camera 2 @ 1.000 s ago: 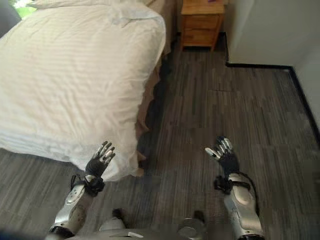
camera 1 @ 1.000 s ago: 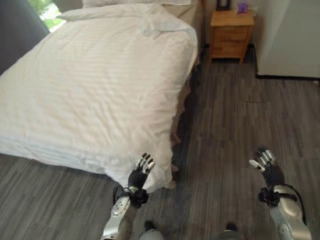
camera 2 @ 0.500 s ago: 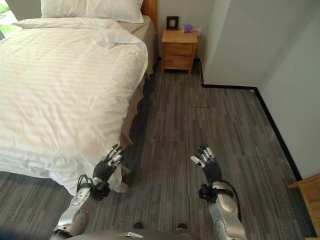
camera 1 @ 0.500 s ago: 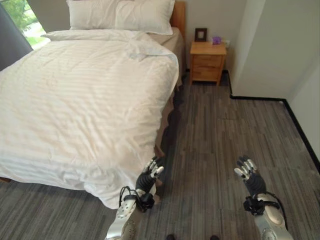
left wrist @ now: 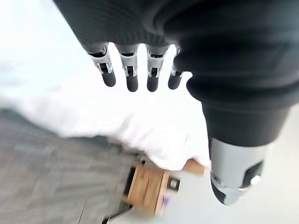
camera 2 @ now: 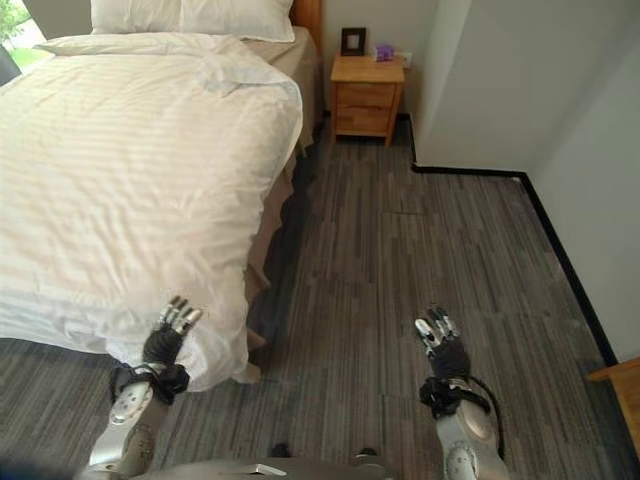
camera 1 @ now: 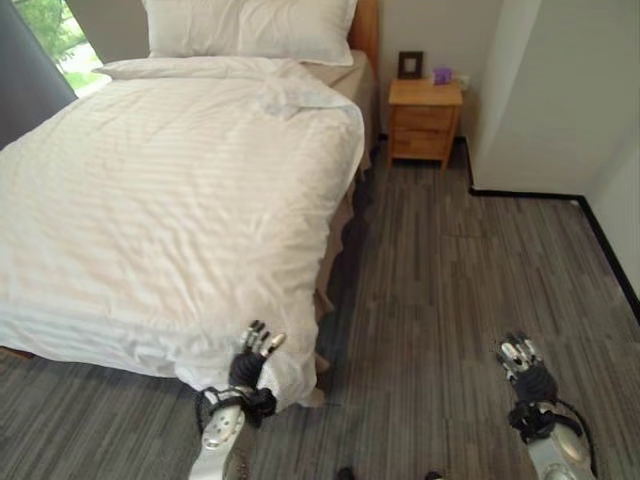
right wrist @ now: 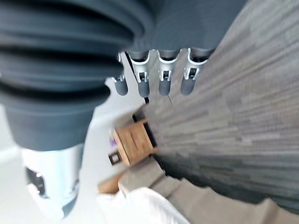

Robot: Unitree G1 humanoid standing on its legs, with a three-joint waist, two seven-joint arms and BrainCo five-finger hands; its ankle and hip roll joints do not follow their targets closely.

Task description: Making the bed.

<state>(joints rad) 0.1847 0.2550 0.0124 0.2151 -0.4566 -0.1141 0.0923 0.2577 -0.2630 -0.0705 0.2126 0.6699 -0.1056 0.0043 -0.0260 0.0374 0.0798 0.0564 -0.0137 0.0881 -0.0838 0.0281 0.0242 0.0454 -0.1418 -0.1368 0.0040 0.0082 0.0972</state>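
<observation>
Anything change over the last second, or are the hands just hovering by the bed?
Mostly the camera: the head view tipped up, bringing the pillows and nightstand fully into view. Both hands sit lower in view than half a second ago. The left hand is open at the duvet corner, holding nothing; the right hand is open over the floor. The duvet lies as it did.

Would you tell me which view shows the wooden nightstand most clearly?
The left eye view: the nightstand stands whole beside the bed, its top and drawer fronts plain. The right eye view shows it similarly; both wrist views catch it small and blurred.
</observation>
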